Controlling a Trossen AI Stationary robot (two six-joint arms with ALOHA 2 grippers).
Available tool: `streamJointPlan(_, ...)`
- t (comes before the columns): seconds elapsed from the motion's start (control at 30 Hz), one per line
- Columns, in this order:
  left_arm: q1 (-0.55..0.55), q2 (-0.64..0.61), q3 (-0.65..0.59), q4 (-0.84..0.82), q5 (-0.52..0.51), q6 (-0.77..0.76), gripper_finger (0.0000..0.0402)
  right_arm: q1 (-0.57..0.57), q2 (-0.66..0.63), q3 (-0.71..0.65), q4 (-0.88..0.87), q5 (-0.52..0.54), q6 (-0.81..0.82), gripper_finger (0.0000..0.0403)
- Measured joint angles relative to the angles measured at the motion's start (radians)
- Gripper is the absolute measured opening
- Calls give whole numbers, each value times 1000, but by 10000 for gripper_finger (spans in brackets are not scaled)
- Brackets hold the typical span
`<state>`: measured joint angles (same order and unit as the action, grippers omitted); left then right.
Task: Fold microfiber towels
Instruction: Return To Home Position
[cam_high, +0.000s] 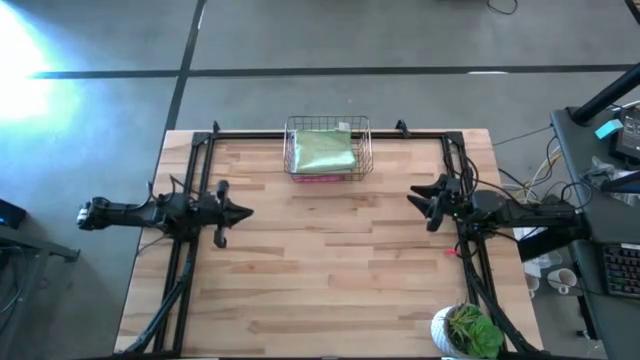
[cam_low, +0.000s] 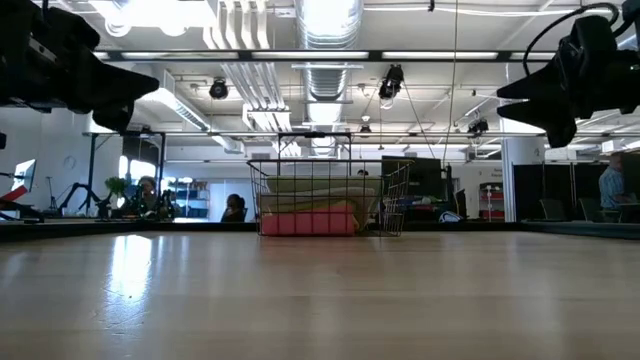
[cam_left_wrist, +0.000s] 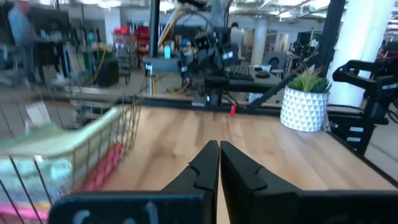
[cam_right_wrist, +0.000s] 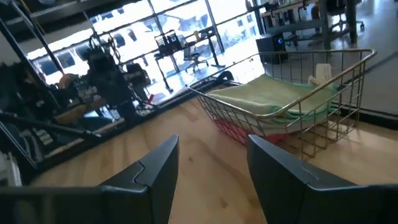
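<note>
In the basket: my towels (cam_high: 323, 152) lie folded in one pile, at the top middle of the high view.
Top of the pile: the pale green towel (cam_high: 325, 145) lies flat over the rest.
Bottom of the pile: the pink towel (cam_low: 308, 222) peeks out under the others.
Basket: the wire basket (cam_high: 366, 135) sits at the top edge of the wood table (cam_high: 330, 280).
My left claw (cam_high: 245, 211): at the middle left, up off the table, well apart from the basket. Its two fingers are pressed together and hold nothing.
My right claw (cam_high: 412, 197): at the middle right, up off the table too. Its fingers are part open and hold nothing.
Plant (cam_high: 468, 330): a little green one in a white pot, at the lower right.
</note>
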<state>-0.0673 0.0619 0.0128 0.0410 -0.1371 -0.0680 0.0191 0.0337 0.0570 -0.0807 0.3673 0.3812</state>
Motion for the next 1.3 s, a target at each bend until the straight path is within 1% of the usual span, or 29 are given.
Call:
streamJointPlan(0.13,0,-41,-3,3,0,48,0,0,22,3,-11,0,-136,178)
streamJointPlan(0.2,0,-38,-3,2,0,56,0,0,32,3,-11,-1,-166,178)
streamJointPlan(0.43,0,-36,-5,3,0,83,0,0,51,3,-11,-1,-172,178)
streamJointPlan(1.07,0,23,-7,3,-2,76,0,0,53,2,-10,-1,-173,178)
streamJointPlan(1.3,0,21,-7,3,-2,76,0,0,53,2,-10,-2,-172,178)
